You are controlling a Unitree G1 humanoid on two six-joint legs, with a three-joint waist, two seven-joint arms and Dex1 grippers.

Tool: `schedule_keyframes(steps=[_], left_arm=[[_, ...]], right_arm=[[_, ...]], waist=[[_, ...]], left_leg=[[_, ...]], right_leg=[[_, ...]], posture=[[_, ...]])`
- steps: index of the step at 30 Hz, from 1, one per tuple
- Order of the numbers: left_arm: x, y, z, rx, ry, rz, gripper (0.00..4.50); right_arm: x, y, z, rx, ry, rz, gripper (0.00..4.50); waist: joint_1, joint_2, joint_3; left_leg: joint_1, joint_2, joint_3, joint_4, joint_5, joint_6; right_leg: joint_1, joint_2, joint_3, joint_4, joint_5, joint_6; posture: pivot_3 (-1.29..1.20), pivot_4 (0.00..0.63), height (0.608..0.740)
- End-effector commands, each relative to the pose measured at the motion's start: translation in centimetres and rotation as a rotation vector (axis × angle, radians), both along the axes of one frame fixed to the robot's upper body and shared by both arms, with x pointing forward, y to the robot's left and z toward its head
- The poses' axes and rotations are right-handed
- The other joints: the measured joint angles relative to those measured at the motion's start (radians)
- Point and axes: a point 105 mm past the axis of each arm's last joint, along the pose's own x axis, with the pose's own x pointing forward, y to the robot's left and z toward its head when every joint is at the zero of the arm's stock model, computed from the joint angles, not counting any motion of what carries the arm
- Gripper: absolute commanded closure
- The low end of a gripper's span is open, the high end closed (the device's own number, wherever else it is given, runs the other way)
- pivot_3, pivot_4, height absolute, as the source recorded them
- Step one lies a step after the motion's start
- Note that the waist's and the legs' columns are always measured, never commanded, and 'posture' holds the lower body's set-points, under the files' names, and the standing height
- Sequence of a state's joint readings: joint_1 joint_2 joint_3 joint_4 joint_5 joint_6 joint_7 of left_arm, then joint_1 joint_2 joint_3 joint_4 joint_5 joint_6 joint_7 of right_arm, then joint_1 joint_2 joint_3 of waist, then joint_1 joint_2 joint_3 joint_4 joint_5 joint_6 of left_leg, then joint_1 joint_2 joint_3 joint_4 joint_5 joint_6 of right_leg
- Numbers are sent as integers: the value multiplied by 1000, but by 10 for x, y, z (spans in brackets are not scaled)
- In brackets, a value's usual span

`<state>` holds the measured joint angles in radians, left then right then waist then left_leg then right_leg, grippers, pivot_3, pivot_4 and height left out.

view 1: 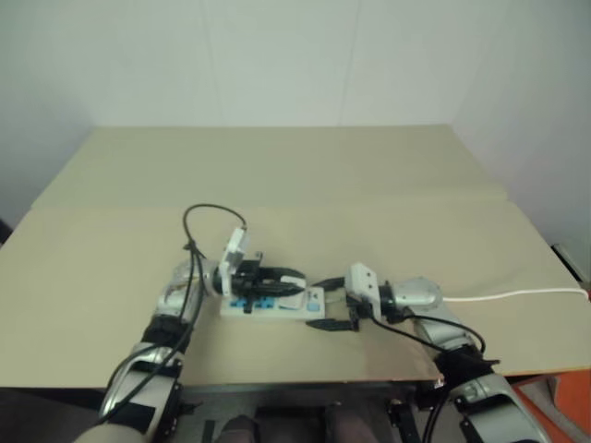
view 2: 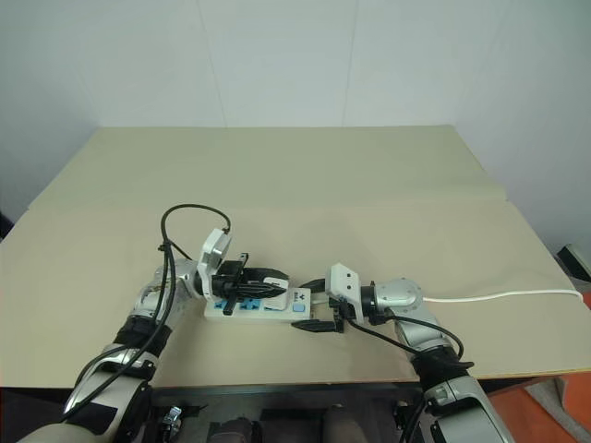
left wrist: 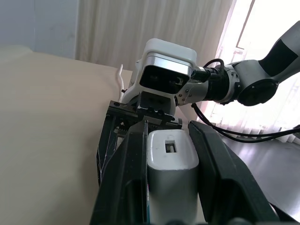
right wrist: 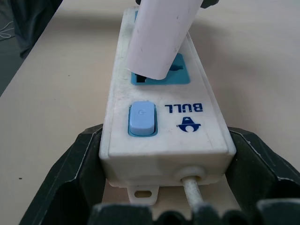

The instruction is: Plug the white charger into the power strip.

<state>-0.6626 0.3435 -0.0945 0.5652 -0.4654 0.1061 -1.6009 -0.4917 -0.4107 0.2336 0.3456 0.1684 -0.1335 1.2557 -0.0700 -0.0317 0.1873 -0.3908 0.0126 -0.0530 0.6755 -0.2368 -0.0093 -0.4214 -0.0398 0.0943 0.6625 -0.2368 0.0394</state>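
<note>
The left gripper (left wrist: 171, 187) has its 2 fingers (left wrist: 126, 178) clenched on the white charger (left wrist: 171, 164), which sits between them, tilted over the blue socket (right wrist: 159, 75) nearest the switch (right wrist: 141, 118). The right gripper (right wrist: 164, 154) has its fingers (right wrist: 65, 178) spread around the cord end of the power strip (right wrist: 164, 140), which lies on the bench (view 1: 305, 175).
</note>
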Motion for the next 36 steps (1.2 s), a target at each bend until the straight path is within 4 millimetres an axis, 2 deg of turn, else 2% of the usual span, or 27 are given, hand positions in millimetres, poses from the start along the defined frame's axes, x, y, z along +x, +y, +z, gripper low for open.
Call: schedule_keyframes(steps=[1,8,12,23,28,32,36], left_arm=[[2,2,-7,55,-16,9,3484],[-10,6,-10,56,-38,-20,3484],[-17,11,-14,63,-128,21,3484],[-8,29,-35,70,-78,187,3484],[-11,30,-48,115,-49,170,3484],[-10,30,-53,131,10,148,3484],[-8,30,-59,163,30,138,3484]], right_arm=[[-2,6,9,12,-54,24,1082],[-3,7,9,24,-63,26,1082],[-3,7,9,30,-75,29,1082],[-1,7,11,20,-94,38,1082],[-2,6,10,17,-98,40,1082],[-3,6,9,13,-100,39,1082],[-3,7,9,9,-111,36,1082]], waist=[[0,0,0],[-2,0,-1],[-3,0,-1],[-1,0,-2],[-1,1,-5],[-1,1,-6],[-1,0,-8]], left_leg=[[0,0,0,0,0,0],[2,0,0,0,0,0],[2,1,0,-1,0,0],[3,1,1,-2,0,0],[8,1,1,-2,0,0],[21,1,1,-8,0,0],[21,1,1,-8,0,0]], right_leg=[[0,0,0,0,0,0],[2,0,0,0,0,0],[1,1,1,0,0,0],[2,1,1,0,0,0],[8,1,0,-1,0,0],[20,1,0,-8,-1,1],[20,1,0,-8,-1,2]], posture=[[0,150,740],[0,150,740],[0,150,740],[0,150,740],[0,150,740],[0,150,740],[0,150,740]])
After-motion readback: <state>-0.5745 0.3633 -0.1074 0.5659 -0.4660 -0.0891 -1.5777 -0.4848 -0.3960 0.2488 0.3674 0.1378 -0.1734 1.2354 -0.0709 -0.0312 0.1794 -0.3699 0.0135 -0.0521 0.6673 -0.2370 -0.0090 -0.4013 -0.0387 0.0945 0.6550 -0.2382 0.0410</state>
